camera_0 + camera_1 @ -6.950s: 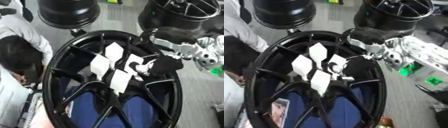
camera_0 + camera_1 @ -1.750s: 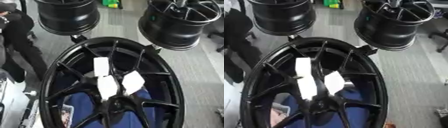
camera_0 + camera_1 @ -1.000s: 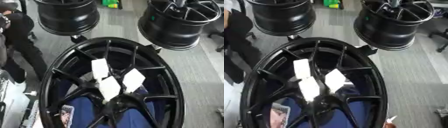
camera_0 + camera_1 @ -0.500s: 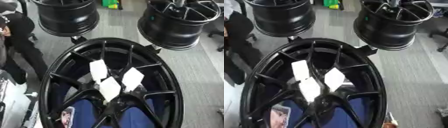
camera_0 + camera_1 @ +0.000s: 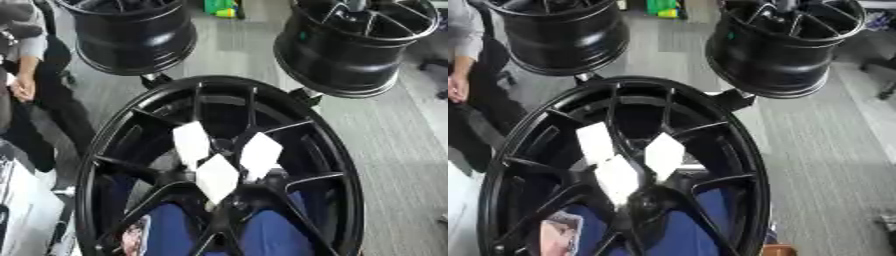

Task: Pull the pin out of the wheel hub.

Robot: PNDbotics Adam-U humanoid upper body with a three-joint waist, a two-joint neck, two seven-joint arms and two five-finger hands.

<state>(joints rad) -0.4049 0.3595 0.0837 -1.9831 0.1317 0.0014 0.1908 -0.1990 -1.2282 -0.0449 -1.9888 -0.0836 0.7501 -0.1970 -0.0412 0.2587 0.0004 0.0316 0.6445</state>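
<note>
The wheel (image 5: 219, 170) fills the lower middle of both views, its hub (image 5: 229, 197) low in the centre. Three white tags (image 5: 217, 177) stand clustered just above the hub, between the spokes; whether one is the pin cannot be told. Neither hand shows in either view, so their state cannot be told. Two more black wheels (image 5: 354, 42) stand behind, left and right.
</note>
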